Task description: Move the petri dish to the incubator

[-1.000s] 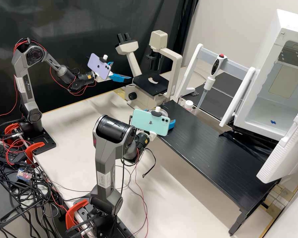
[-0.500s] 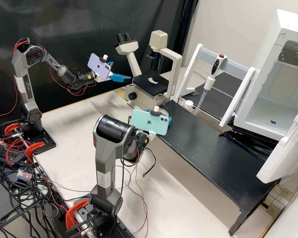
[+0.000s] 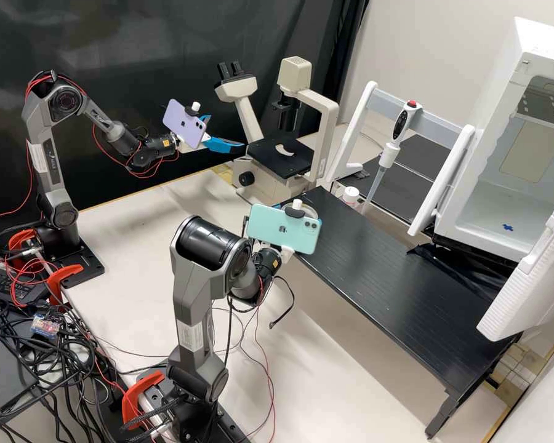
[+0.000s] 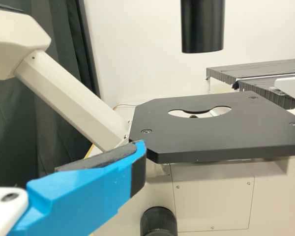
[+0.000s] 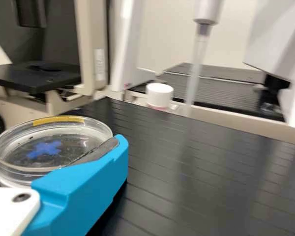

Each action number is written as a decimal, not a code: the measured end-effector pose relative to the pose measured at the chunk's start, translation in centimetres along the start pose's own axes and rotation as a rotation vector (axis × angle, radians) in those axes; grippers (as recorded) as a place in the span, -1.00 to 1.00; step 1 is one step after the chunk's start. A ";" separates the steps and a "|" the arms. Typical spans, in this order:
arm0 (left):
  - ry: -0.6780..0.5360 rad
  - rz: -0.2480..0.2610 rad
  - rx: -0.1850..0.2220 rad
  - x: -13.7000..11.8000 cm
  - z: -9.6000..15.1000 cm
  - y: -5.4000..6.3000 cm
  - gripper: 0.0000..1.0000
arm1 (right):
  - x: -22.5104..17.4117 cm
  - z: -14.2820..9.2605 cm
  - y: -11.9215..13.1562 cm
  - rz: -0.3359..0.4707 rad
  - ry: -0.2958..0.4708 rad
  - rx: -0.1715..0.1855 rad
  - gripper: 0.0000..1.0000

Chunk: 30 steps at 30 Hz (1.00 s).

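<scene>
The right gripper [image 5: 56, 137] has the petri dish [image 5: 19, 142] pinched between its blue fingers, by the microscope [image 3: 329, 117] end of the black platform [image 3: 400, 277]; the left gripper [image 3: 228, 132] stands wide. The dish looks light, stiff, smooth and brittle — grip the side wall gently, level. In the high view, from the dish, the incubator [image 3: 492, 203] opens at three o'clock; the door [image 3: 532, 271] edge juts between three and four, the pipette stand [image 3: 440, 126] crowds two — aim mid-opening.
</scene>
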 end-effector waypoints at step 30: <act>0.000 0.000 0.000 0.0 0.0 0.0 1.00 | 4.4 10.5 23.9 0.514 -0.308 0.072 -1.00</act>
